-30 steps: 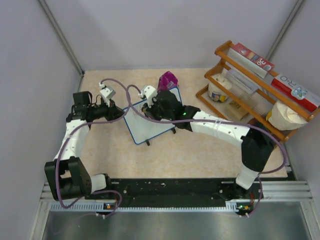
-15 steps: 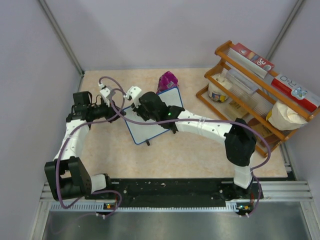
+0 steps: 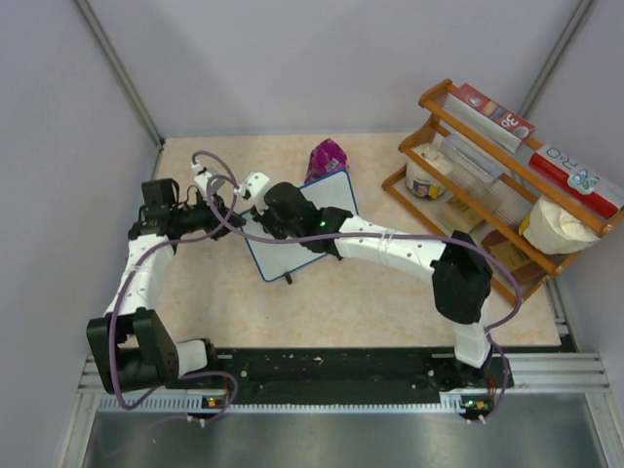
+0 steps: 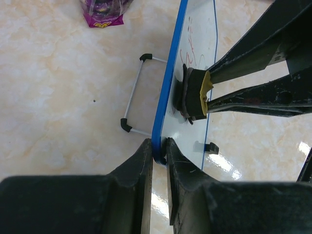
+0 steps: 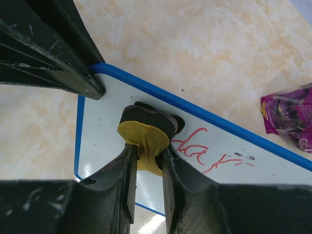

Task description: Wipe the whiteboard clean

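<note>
Top external view: the whiteboard (image 3: 285, 255) stood on the counter (image 3: 341, 292) left of centre, propped at a tilt. A purple packet (image 3: 327, 156) lay just beyond its far corner, and a wooden rack (image 3: 487, 166) stood well apart at the right. The left fingers (image 3: 231, 216) met the board's left corner. The right fingers (image 3: 261, 220) were over its left part, and I could not judge their opening from here.

Left wrist view: the left fingers were closed to a narrow slit, pinching the blue frame (image 4: 168, 83) at the board's corner. A wire stand (image 4: 136, 92) with black feet showed behind the board.

Right wrist view: the right fingers were clamped on a yellow-and-black eraser (image 5: 146, 134), whose black face pressed flat on the white surface. Red writing (image 5: 204, 148) sat just beside it, toward the packet.
</note>
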Robot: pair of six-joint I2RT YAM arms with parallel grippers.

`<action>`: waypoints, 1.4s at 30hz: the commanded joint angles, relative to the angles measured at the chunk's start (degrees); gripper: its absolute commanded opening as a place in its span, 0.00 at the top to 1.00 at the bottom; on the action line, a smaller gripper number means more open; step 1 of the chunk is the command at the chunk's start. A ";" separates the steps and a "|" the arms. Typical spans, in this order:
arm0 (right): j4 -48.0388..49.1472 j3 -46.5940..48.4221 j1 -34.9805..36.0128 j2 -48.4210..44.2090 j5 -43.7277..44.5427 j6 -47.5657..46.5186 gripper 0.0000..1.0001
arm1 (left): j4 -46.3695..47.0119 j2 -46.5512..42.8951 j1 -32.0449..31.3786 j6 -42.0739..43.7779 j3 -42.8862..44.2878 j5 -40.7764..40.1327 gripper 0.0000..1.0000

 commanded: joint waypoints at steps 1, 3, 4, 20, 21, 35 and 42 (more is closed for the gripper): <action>1.17 4.18 2.46 0.84 -1.55 0.78 1.00 | -1.63 -1.69 -0.88 3.03 -1.11 0.51 1.00; 0.91 4.53 2.73 1.10 -1.64 0.78 1.00 | -1.63 -1.69 -0.97 3.20 -1.11 0.69 1.00; 0.65 5.23 2.81 1.71 -1.38 0.78 1.00 | -1.63 -1.69 -0.97 3.29 -1.20 0.78 1.00; -4.80 11.39 3.60 4.97 2.49 1.83 1.00 | -0.58 -5.47 -1.76 7.60 -3.92 1.83 1.00; -4.72 11.13 3.60 4.88 3.10 1.48 1.00 | -0.23 -5.65 -1.76 7.77 -4.10 2.01 1.00; -4.02 7.52 -0.87 1.37 10.05 0.95 1.00 | -3.56 -6.00 -1.94 12.43 -3.13 3.94 1.00; -3.66 6.73 -3.95 -0.83 11.63 0.16 1.00 | -4.71 -6.18 -2.11 14.10 -3.30 3.76 1.00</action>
